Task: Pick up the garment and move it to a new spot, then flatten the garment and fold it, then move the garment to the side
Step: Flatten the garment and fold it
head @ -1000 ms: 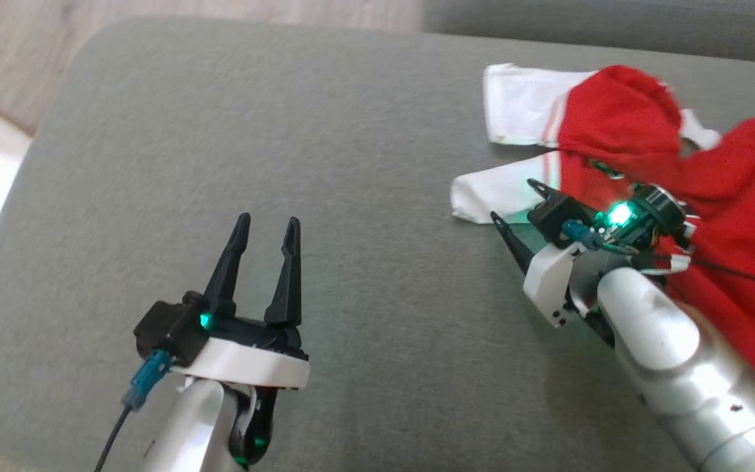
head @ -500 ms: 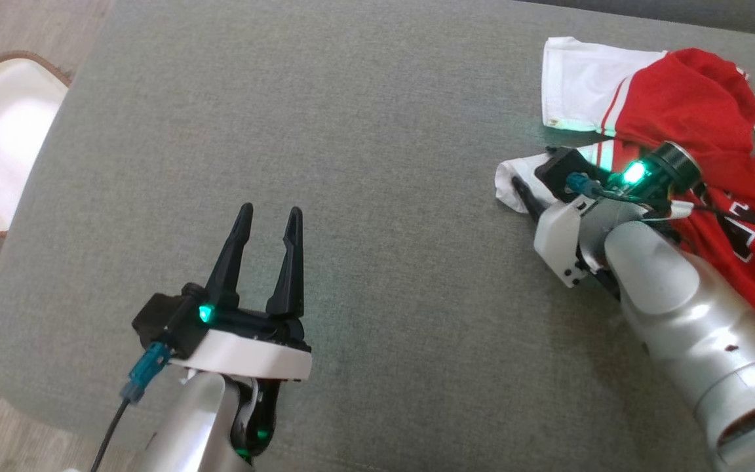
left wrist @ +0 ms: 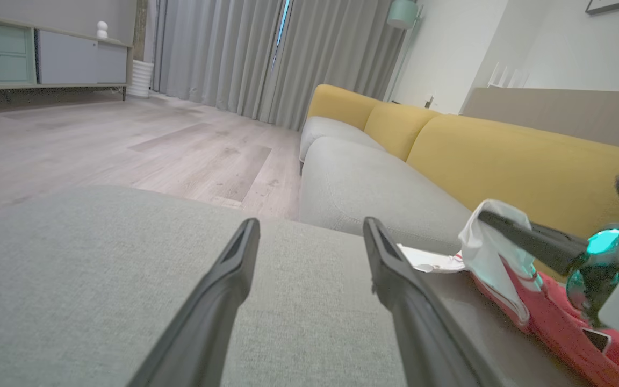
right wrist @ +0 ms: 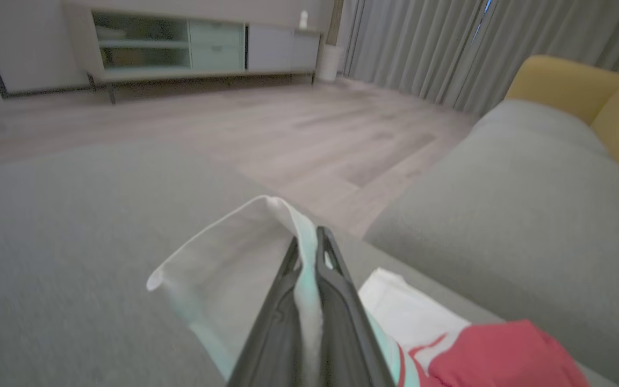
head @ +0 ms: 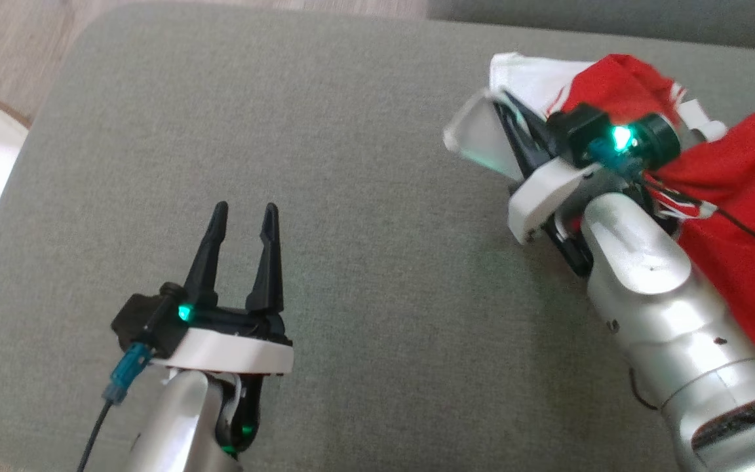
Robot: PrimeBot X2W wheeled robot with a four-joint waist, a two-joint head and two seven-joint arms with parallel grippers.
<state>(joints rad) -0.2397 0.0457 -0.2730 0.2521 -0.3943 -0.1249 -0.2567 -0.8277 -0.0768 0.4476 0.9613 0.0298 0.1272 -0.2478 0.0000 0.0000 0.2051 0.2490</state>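
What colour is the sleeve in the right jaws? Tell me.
White: the white fabric sleeve of the red-and-white garment, best in the right wrist view.

A home living room: a sofa [left wrist: 503, 161] with yellow back cushions and grey seats stands on a pale wood-plank floor [left wrist: 127, 140]. Full-length grey curtains [left wrist: 223, 54] hang behind it, and a low sideboard [right wrist: 180, 48] with drawers lines the wall.

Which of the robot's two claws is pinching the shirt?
The right gripper: its fingers are shut on the white sleeve of the shirt. The left gripper hangs open over the grey cushion, away from the cloth.
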